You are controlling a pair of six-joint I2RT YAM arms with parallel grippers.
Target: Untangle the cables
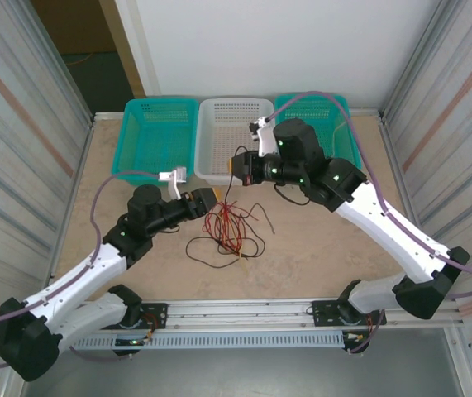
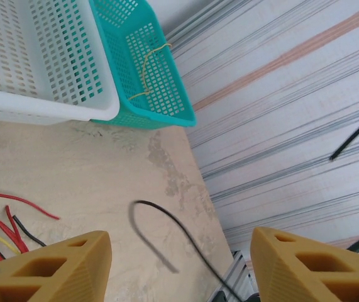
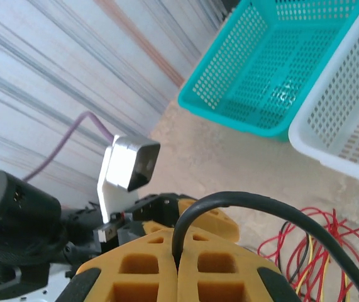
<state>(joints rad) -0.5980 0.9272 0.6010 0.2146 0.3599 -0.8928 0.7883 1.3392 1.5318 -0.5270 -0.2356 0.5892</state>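
The cables (image 1: pixel 229 227) lie as a mostly red tangle with a few black and yellow strands on the table between the arms. My right gripper (image 1: pixel 237 168) hovers above the tangle's far side; its fingers (image 3: pixel 148 264) are shut on a black cable (image 3: pixel 261 204) that arcs away and drops to the red pile (image 3: pixel 314 251). My left gripper (image 1: pixel 211 198) sits just left of the tangle with its jaws open (image 2: pixel 180 242). The hanging end of the black cable (image 2: pixel 166 220) in my right gripper curls over the table beyond the gap. Red strands (image 2: pixel 3 217) lie at the left. A pale yellow cable (image 2: pixel 144 66) lies in the teal basket (image 2: pixel 166 100).
Three baskets line the far edge: teal (image 1: pixel 157 136), white (image 1: pixel 231 136) and teal (image 1: pixel 339 112). Corrugated walls (image 1: pixel 21 141) close in both sides. The left arm's wrist camera (image 3: pixel 129 165) is close in front of my right gripper.
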